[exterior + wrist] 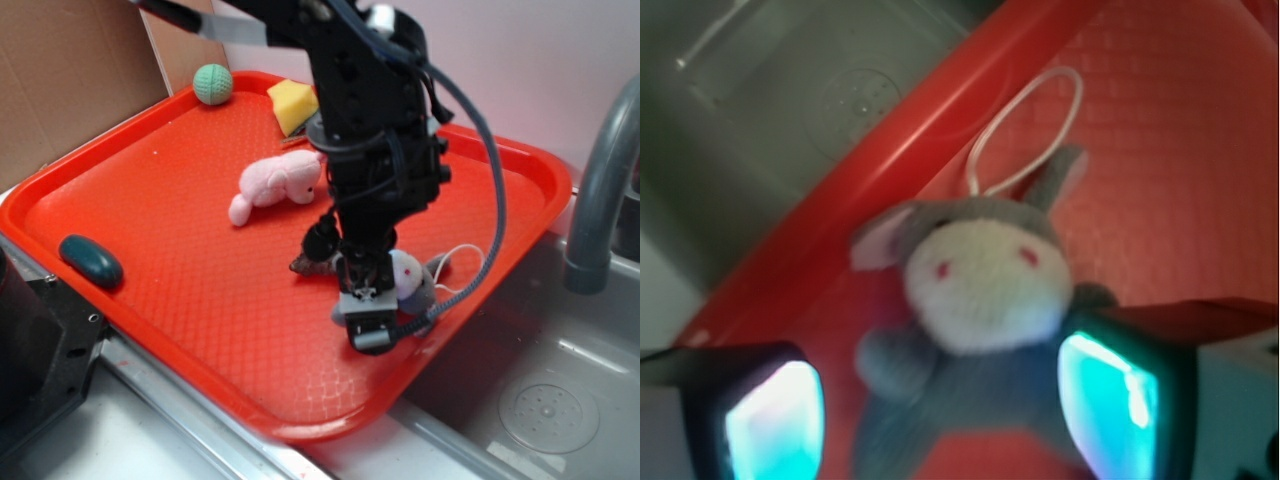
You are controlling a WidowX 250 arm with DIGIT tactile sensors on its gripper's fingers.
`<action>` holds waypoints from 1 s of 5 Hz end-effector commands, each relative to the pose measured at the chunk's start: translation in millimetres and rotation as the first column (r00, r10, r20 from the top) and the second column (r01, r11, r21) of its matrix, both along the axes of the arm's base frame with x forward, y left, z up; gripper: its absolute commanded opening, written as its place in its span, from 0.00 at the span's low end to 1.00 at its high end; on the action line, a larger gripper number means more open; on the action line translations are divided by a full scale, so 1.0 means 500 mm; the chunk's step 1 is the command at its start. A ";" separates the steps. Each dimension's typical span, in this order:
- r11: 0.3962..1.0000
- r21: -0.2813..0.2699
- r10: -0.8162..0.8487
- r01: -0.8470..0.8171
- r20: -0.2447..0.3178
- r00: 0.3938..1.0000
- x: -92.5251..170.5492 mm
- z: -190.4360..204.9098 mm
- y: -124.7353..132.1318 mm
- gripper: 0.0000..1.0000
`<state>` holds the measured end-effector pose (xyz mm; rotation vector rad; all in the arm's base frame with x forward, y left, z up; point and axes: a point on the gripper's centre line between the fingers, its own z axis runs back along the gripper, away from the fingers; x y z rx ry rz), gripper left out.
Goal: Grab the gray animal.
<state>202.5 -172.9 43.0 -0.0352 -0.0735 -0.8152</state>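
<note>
Tray (140, 190): large red plastic tray with a textured floor and raised rim, set beside a steel sink (560, 400). It carries every smaller item listed here.

Robot arm and gripper (368, 312): black arm reaching down over the right part of the tray, the gripper lowered close to the tray floor. In the wrist view the two fingers (775, 425) stand apart, one on each side of the toy's lower body, with a gap visible on the left side; the jaws are partly open and hold nothing firmly yet. Contact on the right side cannot be told.

Step in hand, as judged: the gripper straddles the target and is placed for the close. The next move calls for closing the jaws squarely on the soft body, then lifting; plush compresses, so a full close seems needed.

Gray animal (985, 290): small gray plush donkey, white face, two small red nostrils, pink-lined ears, a white string loop (1030, 130) at its head. It lies on the tray floor near the right rim, between the fingers.

Other contents: pink plush bunny (275, 185) at tray centre; yellow sponge (293, 103) and green ball (213, 84) at the far edge; dark teal oval object (90, 260) at the left; small brown object (308, 264) just beside the gripper.
</note>
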 end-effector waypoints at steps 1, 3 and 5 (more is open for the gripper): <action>0.996 -0.034 -0.080 0.079 -0.028 0.996 0.020 -0.032 -0.046 0.00; 1.000 0.012 -0.012 0.012 0.051 0.999 -0.044 0.097 0.013 0.00; 0.902 0.017 0.426 -0.430 0.105 0.898 -0.141 0.270 0.109 0.00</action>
